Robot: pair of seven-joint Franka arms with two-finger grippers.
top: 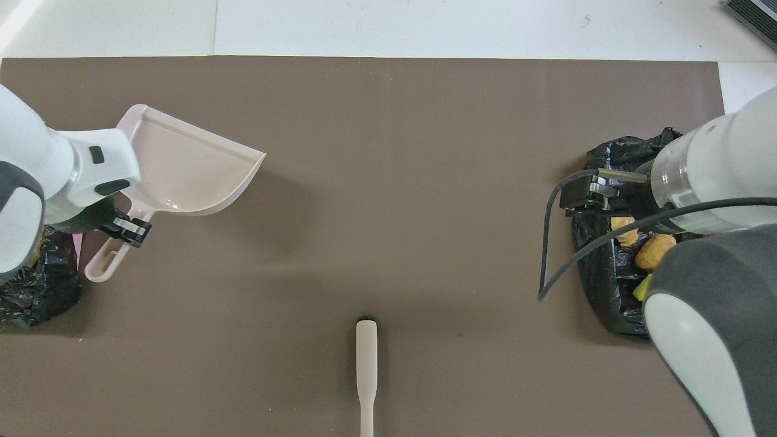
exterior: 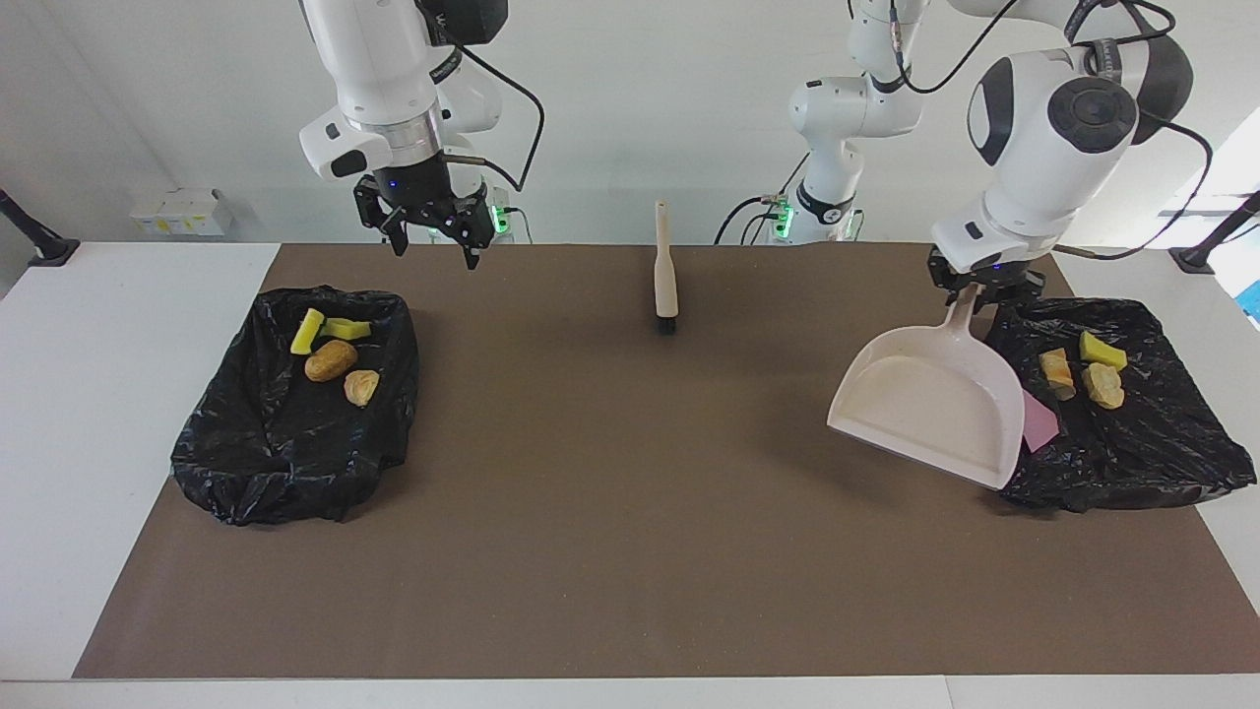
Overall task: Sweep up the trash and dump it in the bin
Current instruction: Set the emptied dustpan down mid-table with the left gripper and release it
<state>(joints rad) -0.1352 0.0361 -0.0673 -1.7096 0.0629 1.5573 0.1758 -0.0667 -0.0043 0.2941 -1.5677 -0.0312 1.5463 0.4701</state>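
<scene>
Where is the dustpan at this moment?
The left gripper holds the dustpan by its handle, raised and tilted over the brown mat, beside the black bin bag at the left arm's end of the table.
</scene>
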